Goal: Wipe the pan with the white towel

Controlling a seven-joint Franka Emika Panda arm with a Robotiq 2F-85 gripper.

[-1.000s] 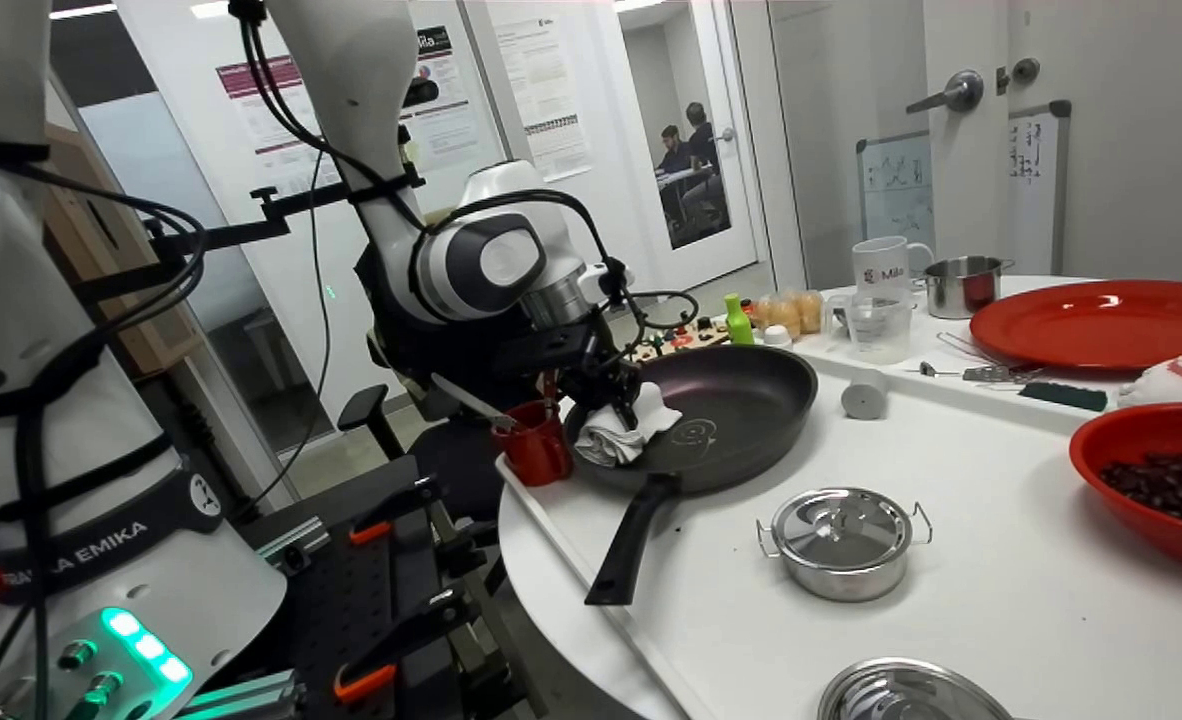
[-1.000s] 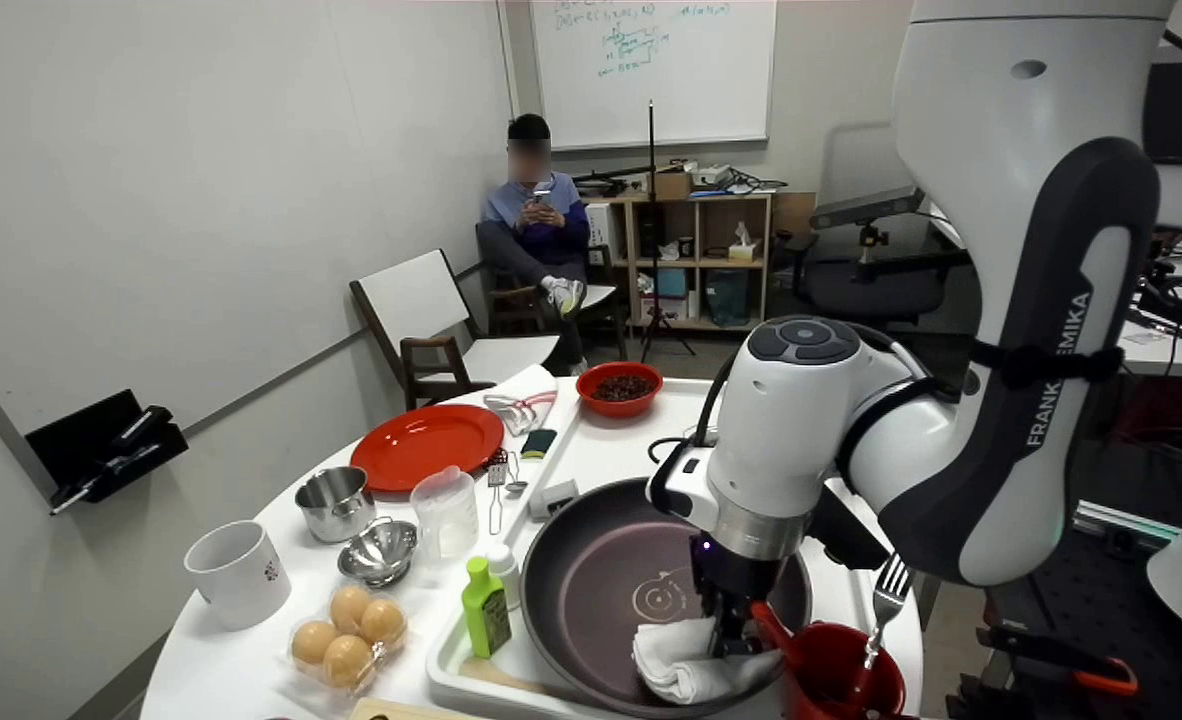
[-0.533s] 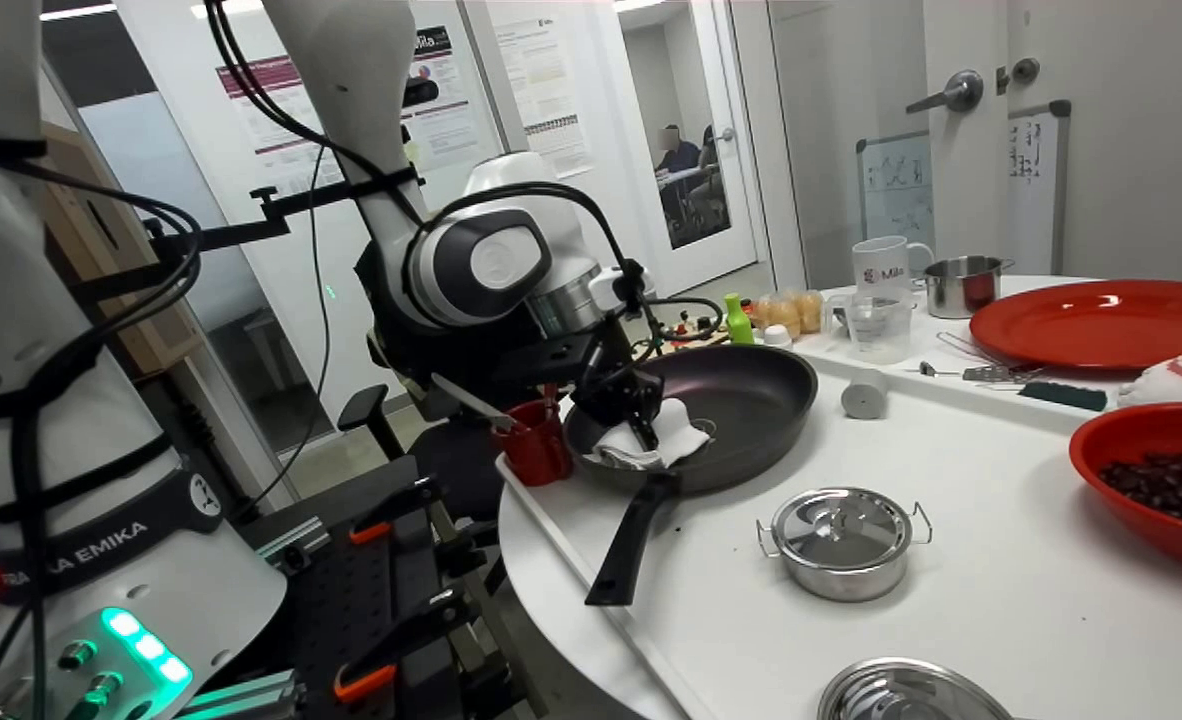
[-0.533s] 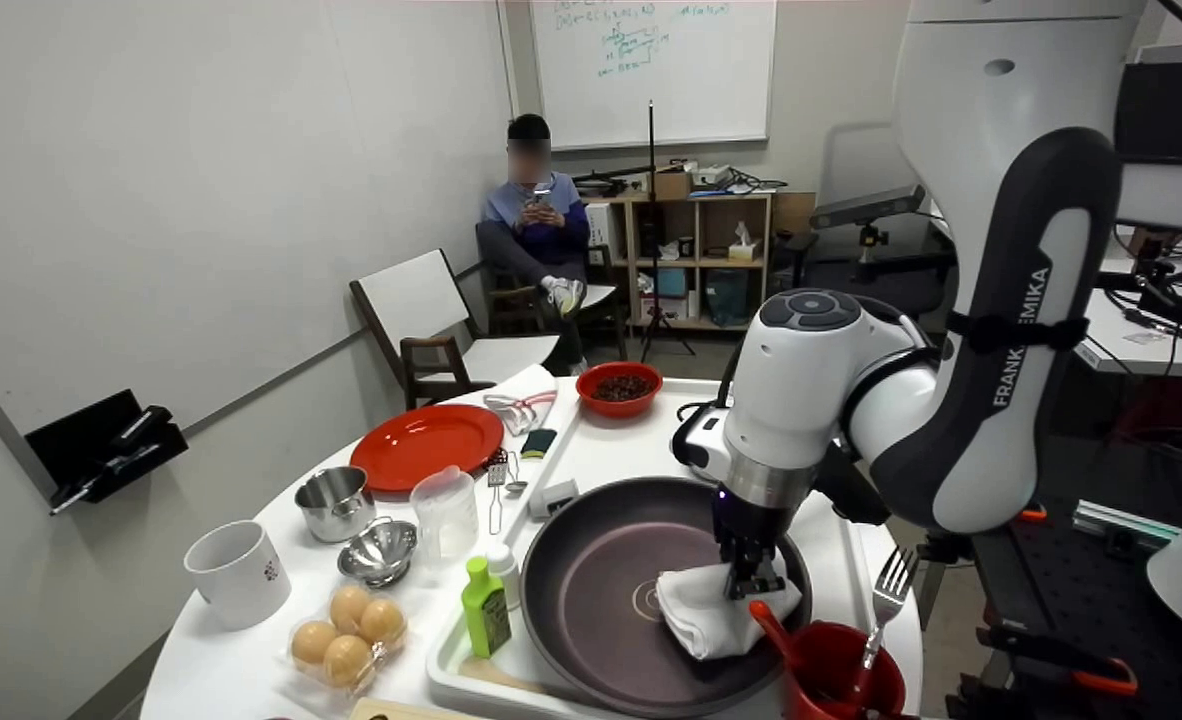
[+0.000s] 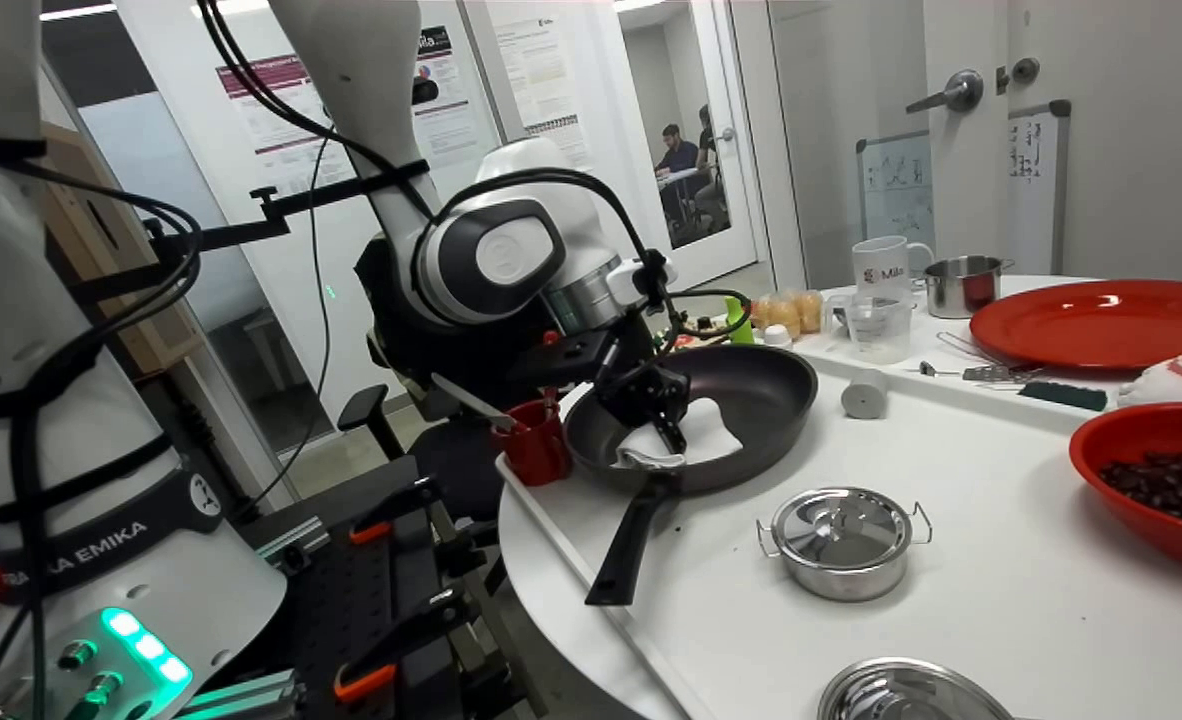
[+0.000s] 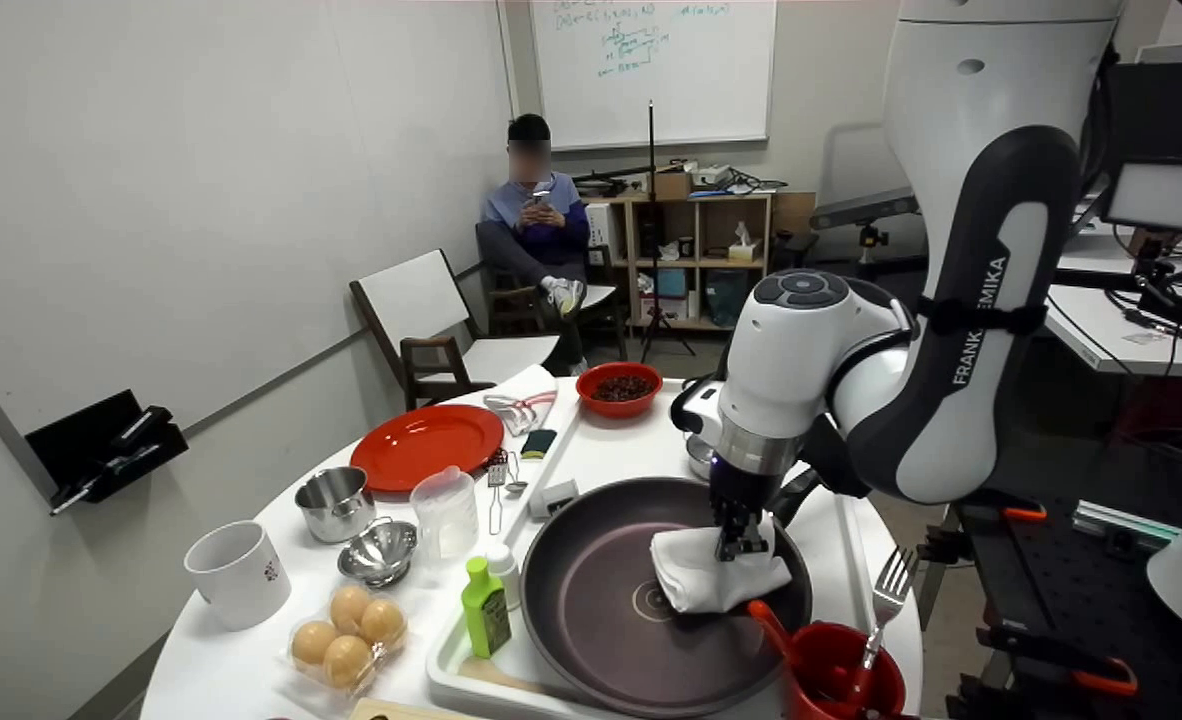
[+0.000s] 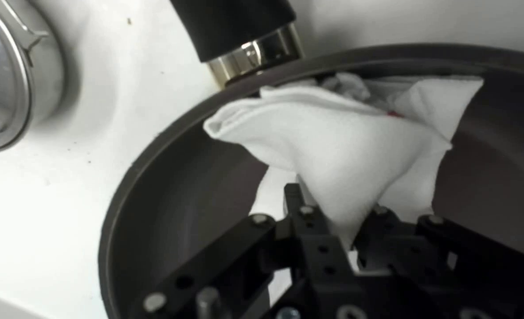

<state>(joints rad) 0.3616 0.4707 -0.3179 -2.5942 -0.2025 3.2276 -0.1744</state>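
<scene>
White towel [image 7: 333, 137] in claw [image 7: 339, 217], pan [image 6: 591, 620] partly hidden

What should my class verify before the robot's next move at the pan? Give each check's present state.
1. White towel gripped: ok; the end effector is closed on it.
2. White towel inside the pan: ok; it lies near the handle.
3. White towel spread flat: not ok; it is folded and bunched.
4. Handle held steady: not ok; nothing visible holds it.
5. Pan clear of the red cup: cannot tell; they stand side by side, contact unclear.
6. Pan surface clean: cannot tell; the white towel hides part.
</scene>
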